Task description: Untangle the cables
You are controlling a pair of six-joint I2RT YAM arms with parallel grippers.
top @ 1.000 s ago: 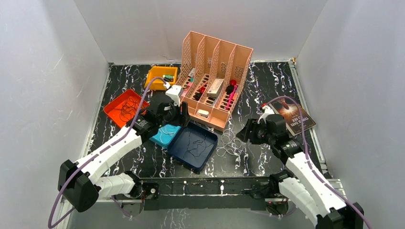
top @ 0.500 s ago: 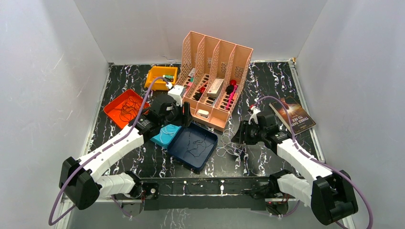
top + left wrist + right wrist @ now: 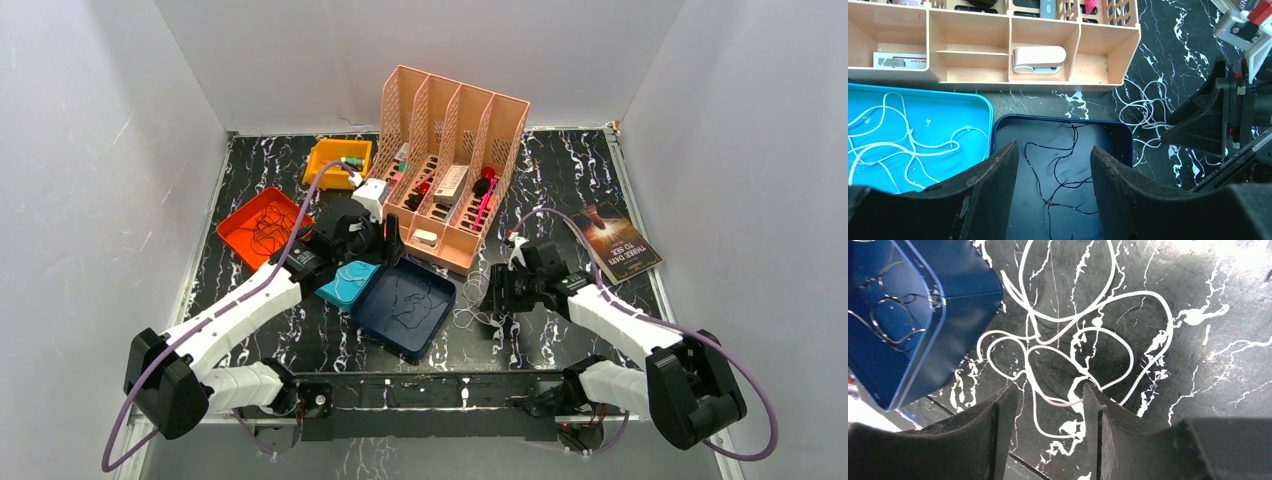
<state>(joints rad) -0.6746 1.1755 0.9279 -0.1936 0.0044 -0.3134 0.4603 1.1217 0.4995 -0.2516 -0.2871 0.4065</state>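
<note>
A tangle of white cables (image 3: 478,306) lies on the black marbled table right of the navy tray (image 3: 425,325). My right gripper (image 3: 497,296) hangs low over the tangle (image 3: 1096,322), open (image 3: 1050,390), with a white loop running between its fingertips. Thin black cables (image 3: 1026,150) lie loose in the navy tray (image 3: 1063,118). My left gripper (image 3: 1053,165) stands open above that tray (image 3: 388,244), holding nothing. More white cables (image 3: 908,135) lie in the cyan tray (image 3: 335,290). Dark cables (image 3: 262,226) fill the red-orange tray.
A pink desk organiser (image 3: 450,170) with small items stands just behind both trays. A yellow tray (image 3: 338,160) sits at the back left. A book (image 3: 620,240) lies at the right. White walls close in three sides.
My right arm has swung left and lowered onto the white tangle. The left gripper has shifted slightly over the navy tray and then held still.
</note>
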